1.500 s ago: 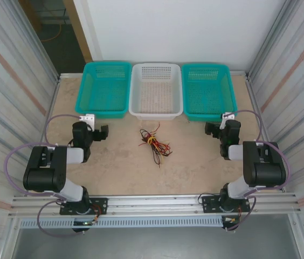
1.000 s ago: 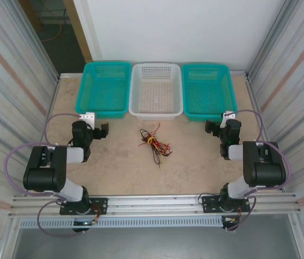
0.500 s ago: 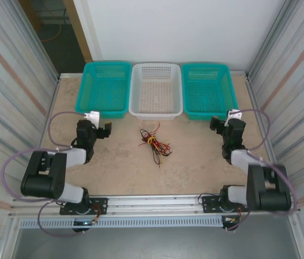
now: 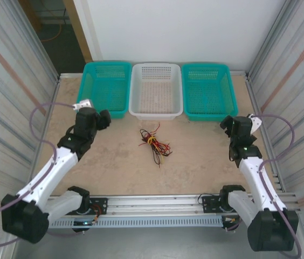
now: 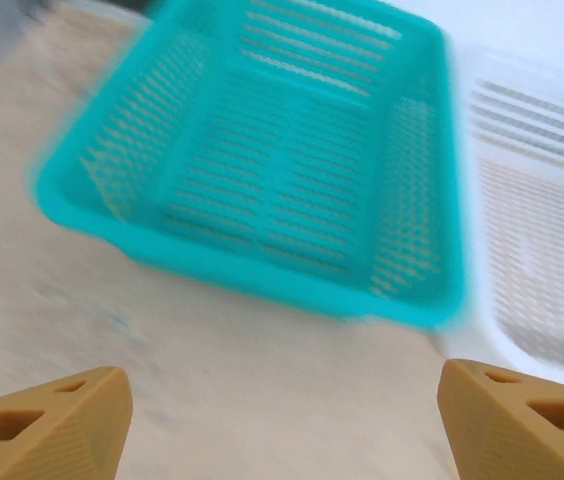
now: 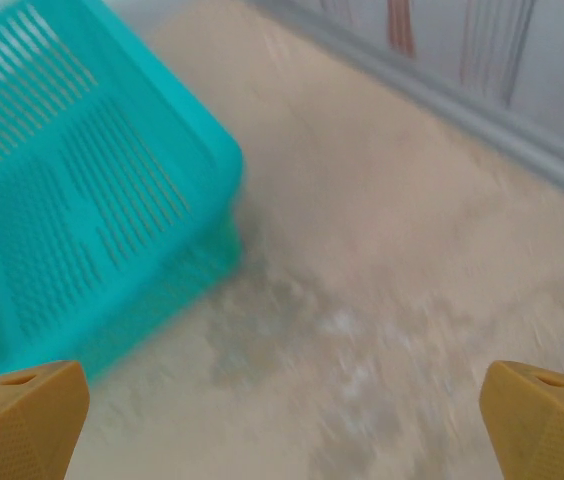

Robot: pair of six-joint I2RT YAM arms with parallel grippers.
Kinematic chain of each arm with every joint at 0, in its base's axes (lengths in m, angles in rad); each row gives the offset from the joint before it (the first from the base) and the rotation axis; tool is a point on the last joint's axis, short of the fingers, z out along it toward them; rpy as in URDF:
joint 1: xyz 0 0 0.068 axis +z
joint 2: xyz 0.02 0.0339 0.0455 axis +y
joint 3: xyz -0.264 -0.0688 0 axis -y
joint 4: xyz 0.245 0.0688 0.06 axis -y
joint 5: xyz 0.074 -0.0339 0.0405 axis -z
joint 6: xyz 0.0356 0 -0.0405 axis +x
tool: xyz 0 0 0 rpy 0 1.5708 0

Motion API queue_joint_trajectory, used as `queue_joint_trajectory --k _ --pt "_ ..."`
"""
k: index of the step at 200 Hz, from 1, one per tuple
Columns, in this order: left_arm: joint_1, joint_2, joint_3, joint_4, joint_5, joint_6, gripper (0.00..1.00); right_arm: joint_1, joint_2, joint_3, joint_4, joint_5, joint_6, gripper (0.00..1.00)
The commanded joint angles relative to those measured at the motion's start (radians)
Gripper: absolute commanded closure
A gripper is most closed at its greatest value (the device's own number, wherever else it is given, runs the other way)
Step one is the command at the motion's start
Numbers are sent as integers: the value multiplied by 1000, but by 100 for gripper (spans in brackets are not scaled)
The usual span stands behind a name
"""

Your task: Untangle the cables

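The cables (image 4: pixel 154 142) lie as a small tangle of yellow, red and black strands on the table's middle, in front of the white basket (image 4: pixel 156 110). My left gripper (image 4: pixel 103 120) hovers to their left, near the left teal basket (image 4: pixel 104 89), well apart from them. In the left wrist view its tan fingers (image 5: pixel 47 420) stand wide apart, so this gripper (image 5: pixel 282 430) is open over bare table. My right gripper (image 4: pixel 228 123) is off to the right of the cables, open, its fingers (image 6: pixel 547 415) spread with nothing between them around the gap (image 6: pixel 282 420).
Three baskets stand in a row at the back: teal (image 5: pixel 262 170), white (image 5: pixel 547 250), teal (image 4: pixel 208 90). The right teal basket (image 6: pixel 62 200) is left of my right gripper. Ribbed metal walls (image 4: pixel 292 81) close in both sides, and a metal rail (image 4: pixel 157 202) runs along the near edge.
Both arms have unfolded from their tucked pose. The left gripper has swung up and back toward the left teal basket; the right gripper has shifted right, toward the wall.
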Motion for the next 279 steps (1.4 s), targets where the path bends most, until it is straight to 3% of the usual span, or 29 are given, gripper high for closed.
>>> queue_joint_trajectory --k 1,15,35,71,130,165,192,226,268,279 --pt "-194 40 -70 -30 125 -292 17 147 59 77 -215 4 38 0" --pt "-315 140 -37 37 134 -339 14 301 68 104 -272 100 42 1" --pt "-441 325 97 52 139 -320 13 477 68 126 -293 134 42 2" --pt "-488 560 278 -41 77 -352 23 616 68 204 -329 150 41 4" --pt "-488 677 296 -44 40 -457 39 625 126 256 -301 105 -6 5" --pt "-473 692 238 46 25 -483 49 627 116 251 -302 84 14 5" --pt "-450 698 190 166 55 -482 67 634 136 282 -375 181 74 2" --pt "-434 676 140 207 54 -490 75 752 108 221 -268 374 7 1" --pt "-413 652 69 345 112 -462 100 733 78 234 -234 179 -67 3" --pt "-413 636 47 403 134 -444 100 699 78 251 -235 78 -86 4"
